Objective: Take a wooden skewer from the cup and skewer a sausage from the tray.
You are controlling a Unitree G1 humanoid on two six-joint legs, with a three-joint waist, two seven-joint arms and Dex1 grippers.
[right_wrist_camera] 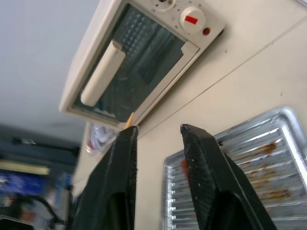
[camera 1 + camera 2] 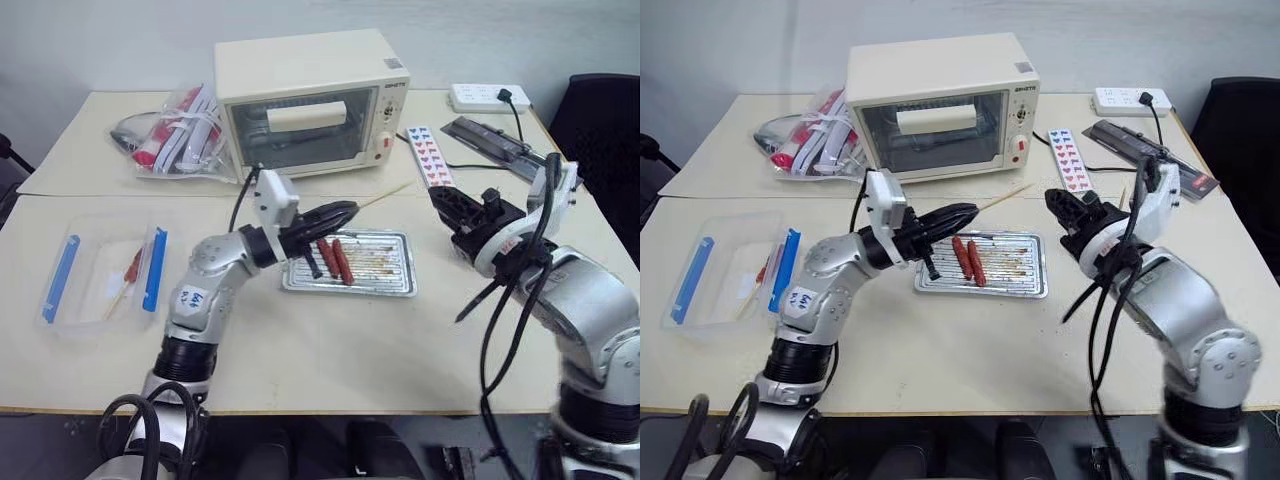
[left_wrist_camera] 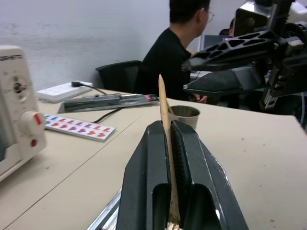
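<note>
Head view: left gripper (image 2: 345,211) hangs over the tray (image 2: 398,281), fingers clamped on the wooden skewer (image 2: 385,195); two sausages (image 2: 335,260) lie below.
Left wrist: skewer pinched tight, cup (image 3: 184,115) beyond.
Right wrist: right gripper (image 1: 158,132) fingers apart, empty.

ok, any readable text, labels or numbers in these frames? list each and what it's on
Brand mark on the toaster oven, upper right of its front panel: too small and blurred to read.
Printing on the red and white packets in the plastic bag: unreadable.
Card with coloured shapes: shapes, no legible words.
White label on my left arm: a handwritten number, not clearly readable.
</note>
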